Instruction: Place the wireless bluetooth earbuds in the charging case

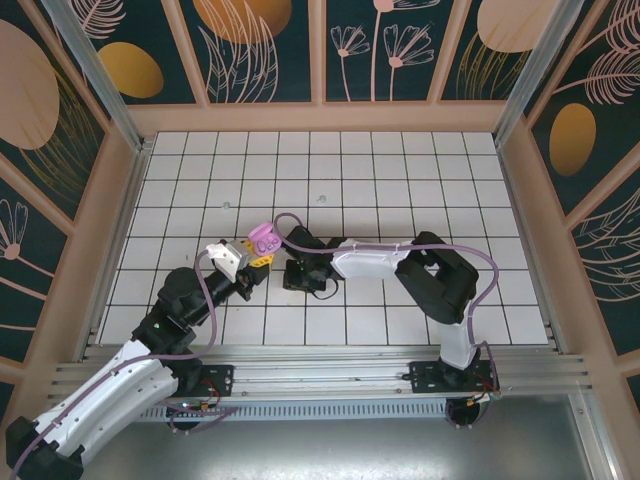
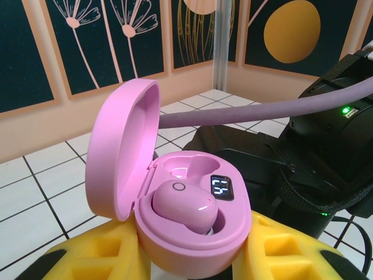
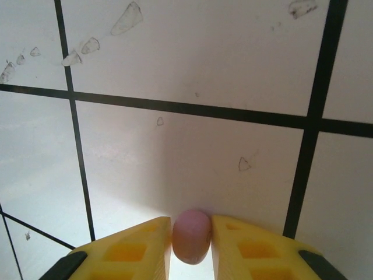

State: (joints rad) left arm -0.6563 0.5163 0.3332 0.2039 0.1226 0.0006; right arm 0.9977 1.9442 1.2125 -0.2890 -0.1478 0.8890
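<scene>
Earbuds in play are two, both pink: the seated earbud [image 2: 183, 205] already rests in the near socket of the charging case [image 2: 195, 248], while the loose earbud [image 3: 191, 236] sits at or just above the tiled floor [image 3: 192, 70], pinched between the yellow fingers of the right gripper [image 3: 191, 223]. The left gripper [image 2: 192, 236] is pressed in on the case body and holds it up with the lid [image 2: 119, 151] swung open to one side. In the top view the case [image 1: 266, 238] is just beside the right arm's wrist, so the carry looks short. The bud is smooth and rounded and could squirt out of a flat pinch, so the grip should feel centred before any lift. Rise straight, then come at the empty socket [image 2: 186, 166] next to the lit display [image 2: 220, 188] from the side away from the lid. The bud probably needs turning to match the hollow; lower it gently and let go only once it sits
</scene>
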